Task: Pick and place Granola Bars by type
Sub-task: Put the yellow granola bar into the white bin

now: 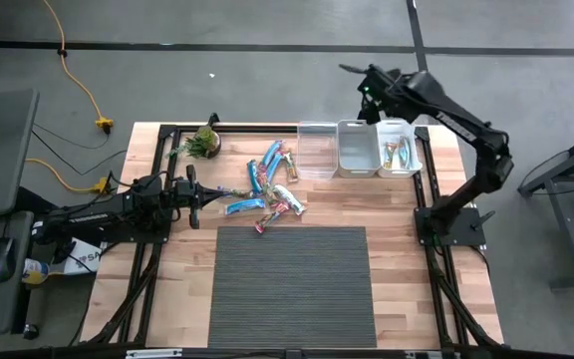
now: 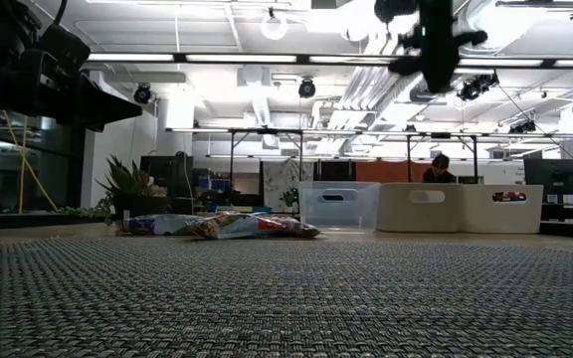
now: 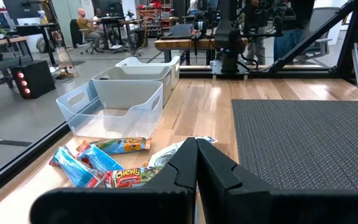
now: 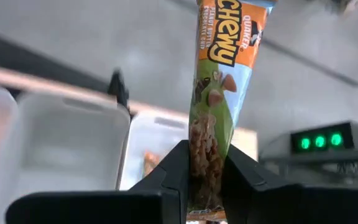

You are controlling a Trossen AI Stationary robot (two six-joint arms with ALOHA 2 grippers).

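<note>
While the left gripper point(image 3: 196, 163), fingers pressed together, rests beside the loose wrapped granola bars point(image 1: 267, 189), the right gripper point(image 4: 205, 163) clamps an orange-green wrapped Chewy granola bar point(image 4: 219, 93) above the white plastic bins point(image 1: 379, 147).

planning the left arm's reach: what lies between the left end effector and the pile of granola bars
A thin wrapped bar: in the high view it spans the gap from the shut left end effector to the pile of granola bars.

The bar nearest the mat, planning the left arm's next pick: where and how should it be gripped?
Grip the bar across its narrow middle, coming straight down. It lies flat at the pile's edge toward the mat, its long sides seemingly clear. The left gripper waits shut nearby.
</note>
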